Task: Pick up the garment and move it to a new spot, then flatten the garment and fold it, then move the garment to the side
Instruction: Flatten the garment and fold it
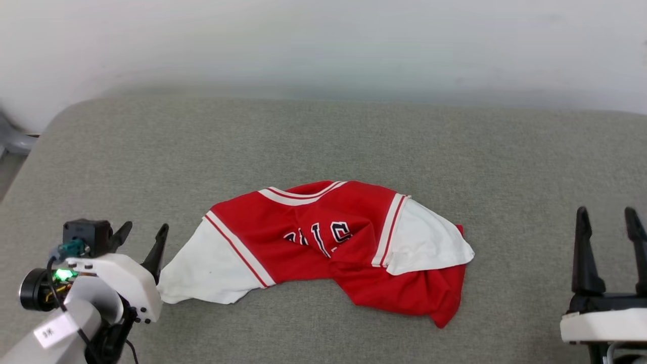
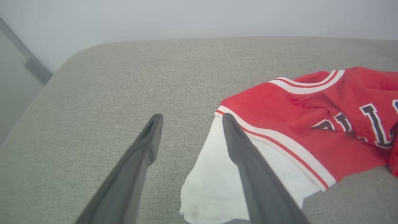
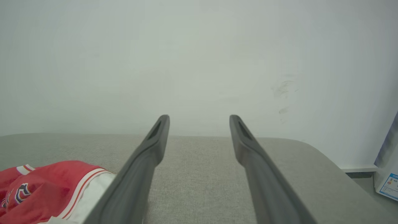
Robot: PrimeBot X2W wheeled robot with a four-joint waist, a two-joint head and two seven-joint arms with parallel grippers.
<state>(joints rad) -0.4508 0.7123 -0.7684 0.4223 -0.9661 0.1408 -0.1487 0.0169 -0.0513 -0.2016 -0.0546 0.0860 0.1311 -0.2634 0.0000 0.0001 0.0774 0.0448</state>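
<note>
1. Head view: garment (image 1: 323, 242) lies crumpled on grey fabric tabletop (image 1: 354, 136), approx mid-width, nearer the front edge than the wall (image 1: 323, 40).
2. Garment = red body, chest side up. Black white-outlined letters (image 1: 318, 235) are partly lost in folds; striped neck trim sits on the far side.
3. L sleeve (image 1: 212, 268), white w/ red-white trim, spreads out twd the robot's L. R sleeve (image 1: 429, 242), also white, lies over red cloth, and the red hem is bunched at front R.
4. L hand (image 1: 146, 226) is at lower L, just beside the L sleeve's outer edge. Fingers are spread wide w/ nothing betw them.
5. Left wrist view: L hand (image 2: 192, 115) is wide open and empty. One finger (image 2: 248, 161) crosses in front of the white sleeve, the other is over bare tabletop. Contact w/ the cloth: can't tell.
6. Same view: garment (image 2: 295, 124) runs off to the R of the fingers, w/ trim and part of the letters showing.
7. Head view again: R hand (image 1: 605, 210) is at lower R, well apart from the garment. Fingers are spread wide, holding nothing.
8. Right wrist view: R hand (image 3: 199, 116) is open over bare tabletop, aimed at the wall. Garment (image 3: 46, 193) is at lower L, partly behind one finger. A white box (image 3: 387, 183) w/ blue label sits at far R, past the tabletop's corner.
</note>
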